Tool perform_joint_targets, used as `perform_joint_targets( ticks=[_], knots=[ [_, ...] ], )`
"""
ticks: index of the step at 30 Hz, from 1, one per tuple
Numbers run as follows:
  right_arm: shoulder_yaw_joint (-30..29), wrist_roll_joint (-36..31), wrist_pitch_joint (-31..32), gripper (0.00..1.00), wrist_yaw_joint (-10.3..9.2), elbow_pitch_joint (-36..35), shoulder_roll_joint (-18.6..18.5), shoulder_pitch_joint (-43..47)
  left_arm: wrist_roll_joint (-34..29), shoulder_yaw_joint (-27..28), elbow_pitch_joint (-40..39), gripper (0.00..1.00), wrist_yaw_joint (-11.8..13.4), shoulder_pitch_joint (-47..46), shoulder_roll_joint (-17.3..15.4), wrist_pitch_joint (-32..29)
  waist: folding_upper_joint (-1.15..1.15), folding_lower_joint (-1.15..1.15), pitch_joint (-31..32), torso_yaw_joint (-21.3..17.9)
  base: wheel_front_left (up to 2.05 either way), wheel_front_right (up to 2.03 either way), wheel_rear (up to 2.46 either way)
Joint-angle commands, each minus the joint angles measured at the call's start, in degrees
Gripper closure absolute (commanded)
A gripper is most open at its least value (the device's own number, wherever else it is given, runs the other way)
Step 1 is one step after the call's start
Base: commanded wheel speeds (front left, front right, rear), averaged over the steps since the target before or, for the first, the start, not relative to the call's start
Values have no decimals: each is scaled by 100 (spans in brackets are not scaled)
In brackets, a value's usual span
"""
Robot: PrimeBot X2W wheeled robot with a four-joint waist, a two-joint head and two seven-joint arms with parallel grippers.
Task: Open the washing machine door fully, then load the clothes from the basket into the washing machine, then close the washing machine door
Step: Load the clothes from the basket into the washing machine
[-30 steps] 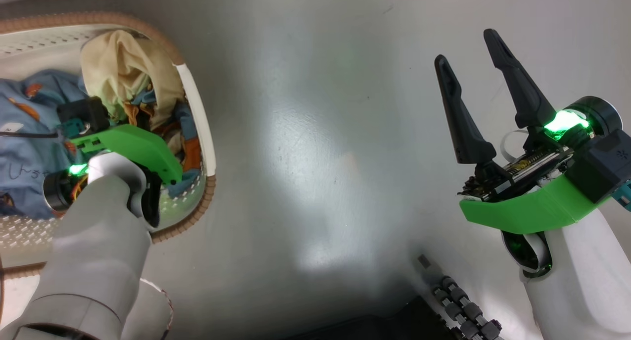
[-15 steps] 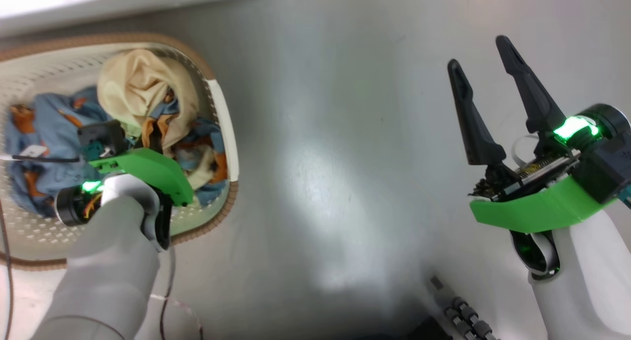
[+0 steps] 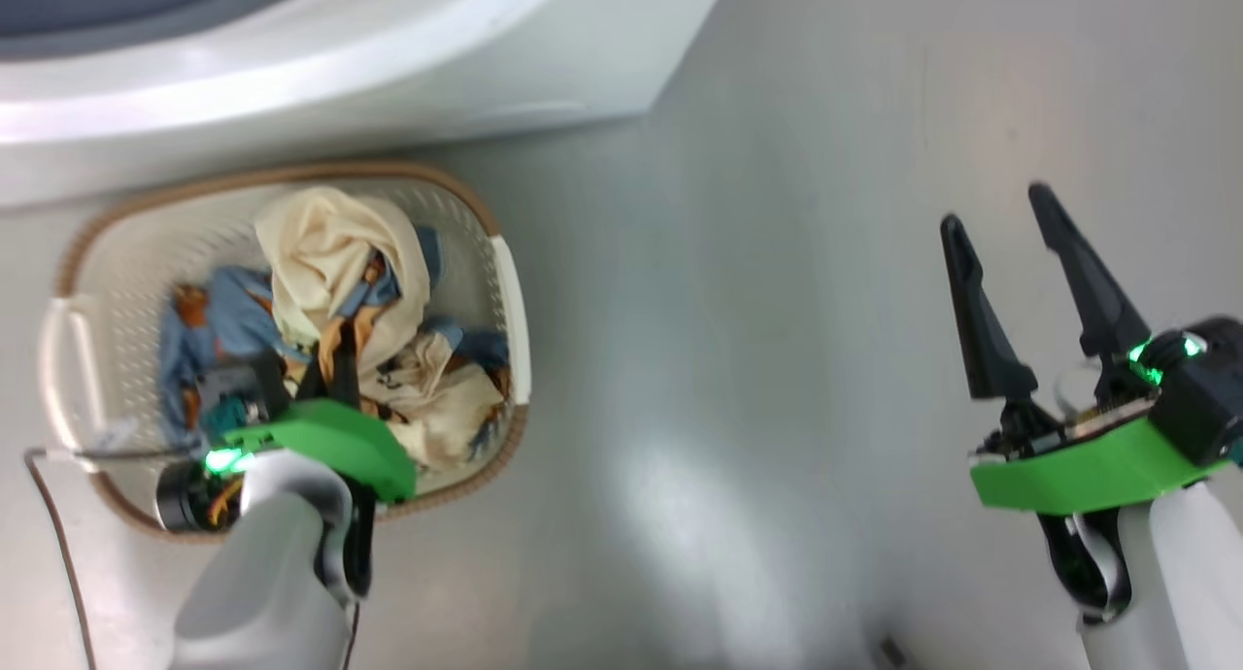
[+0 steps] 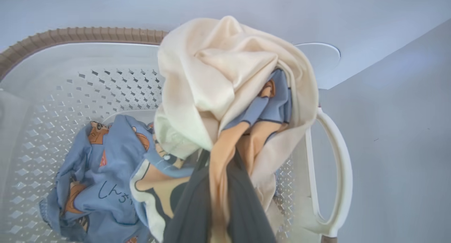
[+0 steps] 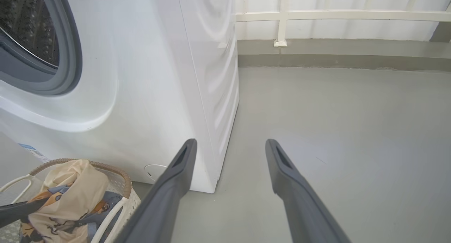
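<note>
The cream-white basket (image 3: 291, 173) sits on the floor just in front of the white washing machine (image 3: 388, 87). My left gripper (image 3: 330, 369) reaches into it from the near side. In the left wrist view my left gripper (image 4: 222, 165) is shut on a cream, orange and black garment (image 4: 218, 70), which bunches up above the fingers. Light blue clothes (image 4: 102, 165) lie on the basket (image 4: 88, 33) bottom. My right gripper (image 3: 995, 207) hovers open over bare floor, far right. The right wrist view shows the drum opening (image 5: 28, 28) uncovered. The washing machine door is out of view.
Grey floor (image 3: 738, 359) spreads between the basket and my right arm. A thin cable (image 3: 58, 534) trails at the lower left. The right wrist view has the machine's right corner (image 5: 211, 186), its round filter cover (image 5: 155, 170) and a white railing (image 5: 334, 16) at the back.
The head view has swung, bringing the washing machine into its top edge and sliding the basket rightwards. My left gripper stays shut on the cream garment. The right gripper stays open.
</note>
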State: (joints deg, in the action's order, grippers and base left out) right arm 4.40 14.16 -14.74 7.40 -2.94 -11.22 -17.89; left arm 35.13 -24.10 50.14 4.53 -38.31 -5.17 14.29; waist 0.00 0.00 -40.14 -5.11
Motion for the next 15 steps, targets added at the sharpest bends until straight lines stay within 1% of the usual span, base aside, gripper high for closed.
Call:
perform_joint_targets(
  ticks=[1, 3, 6, 8, 9, 15],
  knots=[
    [59, -43, -26, 0, 9, -85, -17, 328, -194, 283, -279, 100, 15, 385, -91, 70, 0, 0, 656, 299, 0, 0, 0],
    [47, -54, -26, 0, 9, -66, -13, 387, -292, 372, -408, 100, -1, 491, -77, 70, 0, 0, 760, 332, 0, 0, 0],
    [21, -80, -26, 0, 9, -6, 6, 559, -585, 617, -801, 100, -51, 809, -34, 70, 0, 0, 1073, 429, 0, 0, 0],
    [7, -93, -26, 0, 9, 38, 23, 673, -787, 762, -1078, 100, -76, 1018, -8, 71, 0, 0, 1284, 490, 0, 0, 0],
    [-1, -110, -26, 0, 9, 74, 39, 780, -933, 921, -1347, 100, -111, 1229, 22, 71, 0, 0, 1488, 548, 0, 0, 0],
    [-55, -154, -13, 0, 9, 165, 77, 1063, -1373, 1210, -2037, 100, -221, 1768, 70, 71, 0, 0, 2059, 702, 0, 0, 0]
  ],
)
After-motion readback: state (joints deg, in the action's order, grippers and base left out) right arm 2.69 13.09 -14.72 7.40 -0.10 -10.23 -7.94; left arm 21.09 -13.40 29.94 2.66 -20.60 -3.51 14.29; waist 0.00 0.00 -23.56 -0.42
